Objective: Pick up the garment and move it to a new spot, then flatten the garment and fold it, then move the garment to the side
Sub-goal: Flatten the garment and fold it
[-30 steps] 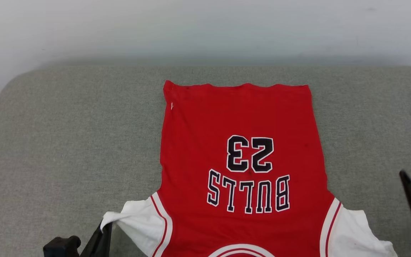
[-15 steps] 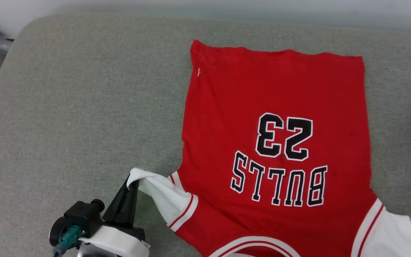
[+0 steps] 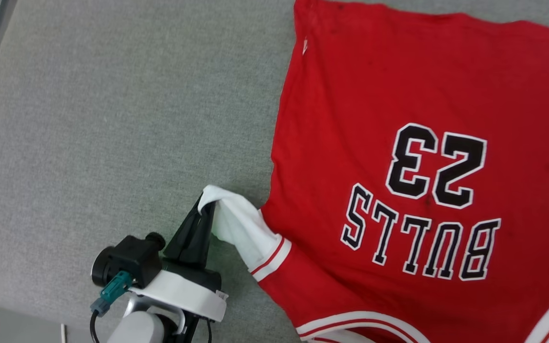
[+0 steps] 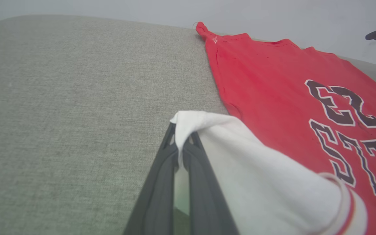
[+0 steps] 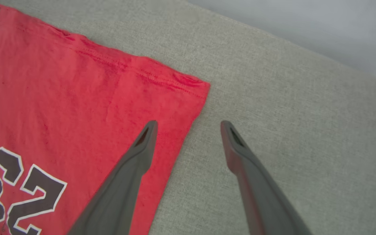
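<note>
The garment [image 3: 398,143] lies spread out on the grey worktop [image 3: 112,119], lettering and number facing up. Its hem is towards the far edge and its collar end is nearest me. The red body looks smooth and flat. The exception is the left sleeve [image 3: 238,228], whose white cuff is pinched in my left gripper [image 3: 204,207]. The fingers there are pressed together on the cloth, and the sleeve rises off the worktop in a small peak.

A second ago that sleeve trailed nearer me and further out to the side from the same pinch. Now it is drawn away from me and bunched closer to the red body. My head has also dropped and turned left, so most of the shift in the head view is the camera's. The body of the garment seems to lie where it did.

My right gripper [image 5: 188,125] is spread wide and holds nothing. It hangs over the garment's right side edge near the hem corner, with one finger above red cloth and the other above bare worktop. I cannot tell whether it touches.

I judge the flattening still under way, with this sleeve held while my right gripper takes the hem corner to pull it outward. The risk is tugging the body out of line.
</note>
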Tool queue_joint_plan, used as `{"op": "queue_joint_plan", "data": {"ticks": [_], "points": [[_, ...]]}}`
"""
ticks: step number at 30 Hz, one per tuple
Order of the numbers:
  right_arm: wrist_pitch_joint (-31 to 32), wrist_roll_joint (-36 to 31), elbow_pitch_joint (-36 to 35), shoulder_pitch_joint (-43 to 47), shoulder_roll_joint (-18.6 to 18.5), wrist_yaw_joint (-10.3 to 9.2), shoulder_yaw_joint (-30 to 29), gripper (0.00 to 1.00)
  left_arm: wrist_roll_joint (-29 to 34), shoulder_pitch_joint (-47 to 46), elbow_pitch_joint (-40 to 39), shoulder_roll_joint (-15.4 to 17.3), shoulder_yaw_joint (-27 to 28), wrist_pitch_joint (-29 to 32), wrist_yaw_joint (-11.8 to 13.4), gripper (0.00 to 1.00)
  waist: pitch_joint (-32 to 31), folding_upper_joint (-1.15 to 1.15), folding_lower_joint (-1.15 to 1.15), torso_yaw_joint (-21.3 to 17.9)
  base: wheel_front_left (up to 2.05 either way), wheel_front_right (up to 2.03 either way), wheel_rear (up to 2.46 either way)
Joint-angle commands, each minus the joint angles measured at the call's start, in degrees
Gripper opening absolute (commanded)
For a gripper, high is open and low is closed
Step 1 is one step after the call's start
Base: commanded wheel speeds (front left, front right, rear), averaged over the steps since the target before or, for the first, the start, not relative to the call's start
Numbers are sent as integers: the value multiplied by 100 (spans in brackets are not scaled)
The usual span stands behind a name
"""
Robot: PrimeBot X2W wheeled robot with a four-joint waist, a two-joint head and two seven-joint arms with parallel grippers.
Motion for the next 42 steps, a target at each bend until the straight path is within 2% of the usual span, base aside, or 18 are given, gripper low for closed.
{"op": "queue_joint_plan", "data": {"ticks": [1,7,12,17,18,19,24,31,37,42], "points": [[186,-79,121,-216,43,-5,7,100,62,-125,-39,-64,27,-43,-47,0,256,0,-1,169,0,0,0],[458,-472,555,-478,219,-5,-10,100,241,-283,-59,-264,65,-43,-208,0,525,0,-1,322,0,0,0],[536,-581,868,-171,374,-4,224,100,357,-325,-11,-406,108,-43,-320,0,636,0,-1,386,0,0,0],[593,-562,1099,184,221,-3,355,100,463,-371,56,-502,180,-43,-405,0,657,0,-1,401,0,0,0],[571,-568,1115,196,178,-3,339,34,490,-376,68,-515,195,-43,-428,0,652,0,-1,396,0,0,0],[544,-579,1121,180,145,-4,309,0,502,-379,79,-531,212,-44,-438,0,645,0,-1,388,0,0,0],[155,-582,961,-55,121,-5,259,0,553,-286,167,-573,329,-44,-503,0,501,0,-1,287,0,0,0],[-553,-370,661,-89,49,-5,632,0,602,-44,304,-540,540,-44,-545,0,-51,0,-1,-4,0,0,0],[-1055,114,154,428,-375,-5,1121,0,615,235,418,-485,673,-43,-546,0,-597,0,-1,-253,0,0,0],[-1359,463,-331,1054,-745,-5,1263,0,608,445,473,-429,757,-43,-503,0,-941,0,-1,-400,0,0,0]]}}
